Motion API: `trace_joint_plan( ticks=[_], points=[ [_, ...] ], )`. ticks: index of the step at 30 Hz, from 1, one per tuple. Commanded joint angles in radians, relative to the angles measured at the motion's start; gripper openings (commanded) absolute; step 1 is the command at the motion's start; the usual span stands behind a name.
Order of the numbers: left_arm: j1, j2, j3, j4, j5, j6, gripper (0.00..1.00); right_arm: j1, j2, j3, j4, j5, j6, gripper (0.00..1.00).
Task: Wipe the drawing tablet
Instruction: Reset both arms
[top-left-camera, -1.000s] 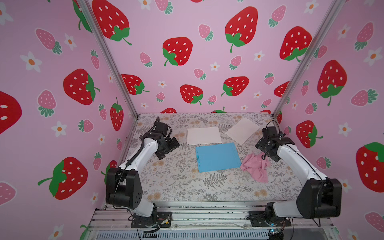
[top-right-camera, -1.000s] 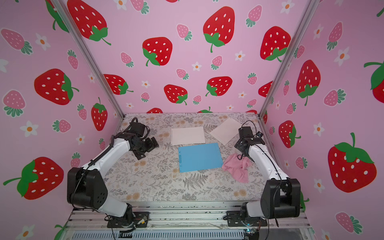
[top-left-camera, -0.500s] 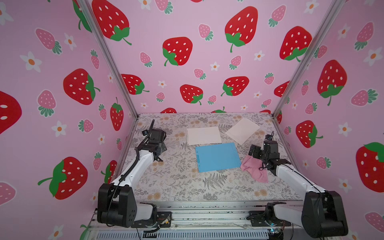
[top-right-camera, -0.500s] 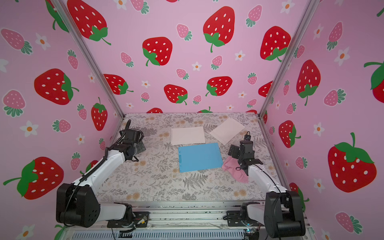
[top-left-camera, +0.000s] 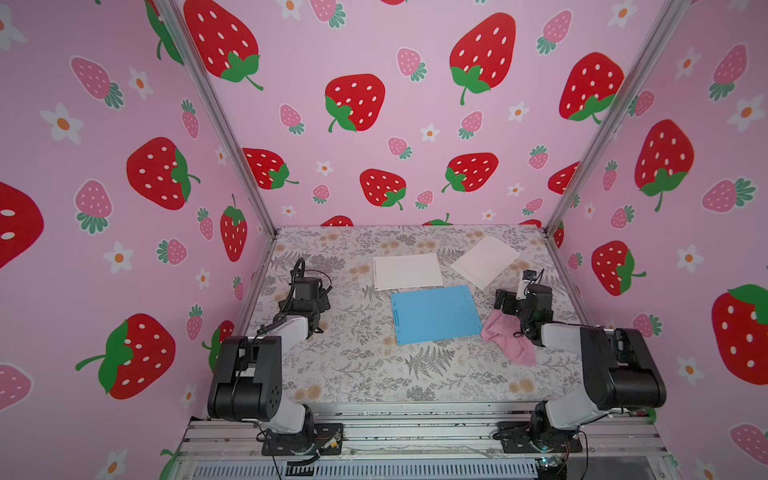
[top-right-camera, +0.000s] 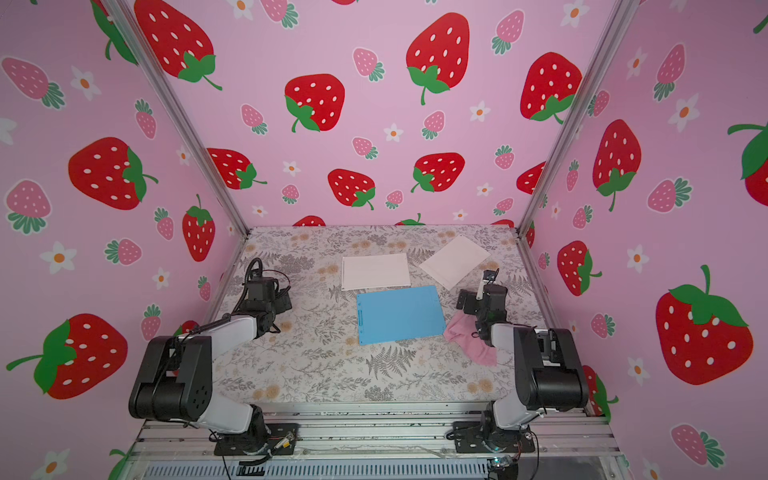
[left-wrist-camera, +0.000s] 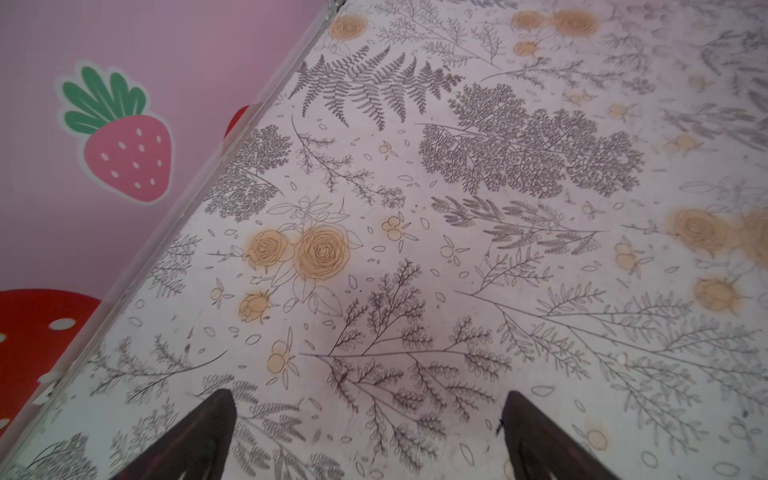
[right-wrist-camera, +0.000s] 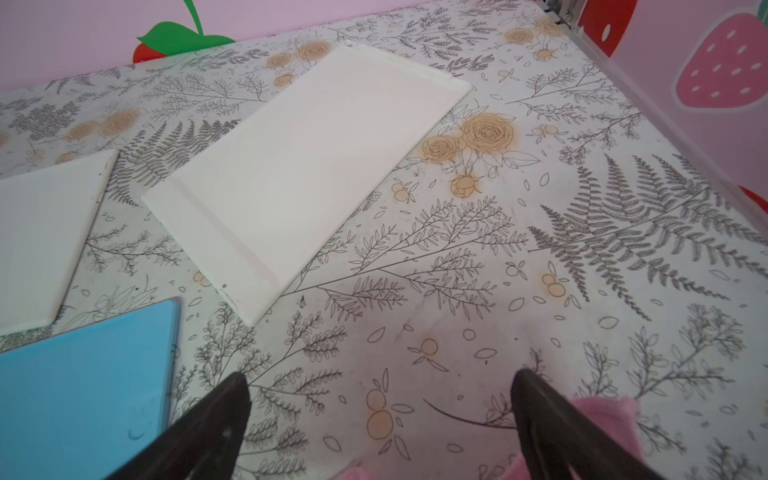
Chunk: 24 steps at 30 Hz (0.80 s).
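Observation:
The drawing tablet (top-left-camera: 434, 313) (top-right-camera: 399, 313) is a flat blue slab lying mid-table; one corner of it (right-wrist-camera: 83, 382) shows in the right wrist view. A crumpled pink cloth (top-left-camera: 507, 340) (top-right-camera: 471, 340) lies just right of it, touching its near right corner. My right gripper (top-left-camera: 519, 301) (right-wrist-camera: 380, 376) hovers low over the cloth's far end, open, with only bare table between its fingers and the pink cloth (right-wrist-camera: 611, 419) beside one finger. Near the left wall my left gripper (top-left-camera: 318, 296) (left-wrist-camera: 368, 397) is open over bare table, holding nothing.
Two white boards lie behind the tablet: one (top-left-camera: 407, 271) straight, the other (top-left-camera: 485, 261) (right-wrist-camera: 307, 166) turned diagonally at the back right. Pink strawberry walls with metal posts (left-wrist-camera: 199, 174) close in the table on three sides.
Both arms have folded back toward the front and sunk lower. The right gripper came down from beside the diagonal board to the cloth's far end. Both stayed open.

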Motion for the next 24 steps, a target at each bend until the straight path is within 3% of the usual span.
trace_joint_plan(
  ticks=[1, 4, 6, 7, 11, 24],
  points=[
    [0.004, -0.012, -0.061, 0.216, 0.104, 0.065, 0.99, -0.02, -0.013, -0.06, 0.199, -0.097, -0.018, 0.99],
    [-0.047, -0.025, -0.214, 0.482, 0.044, 0.104, 0.99, -0.021, 0.016, -0.204, 0.504, -0.059, -0.005, 0.99],
    [-0.05, 0.014, -0.277, 0.659, 0.034, 0.108, 0.99, -0.02, -0.008, -0.202, 0.462, -0.004, 0.016, 0.99],
    [-0.048, -0.009, -0.242, 0.546, 0.052, 0.103, 0.99, -0.02, 0.0, -0.177, 0.428, 0.045, 0.036, 0.99],
    [-0.042, 0.011, -0.225, 0.543, 0.056, 0.106, 0.99, 0.022, 0.022, -0.103, 0.324, 0.117, 0.009, 0.99],
    [-0.044, 0.001, -0.233, 0.544, 0.057, 0.108, 0.99, 0.021, 0.019, -0.105, 0.32, 0.117, 0.007, 0.99]
  ],
)
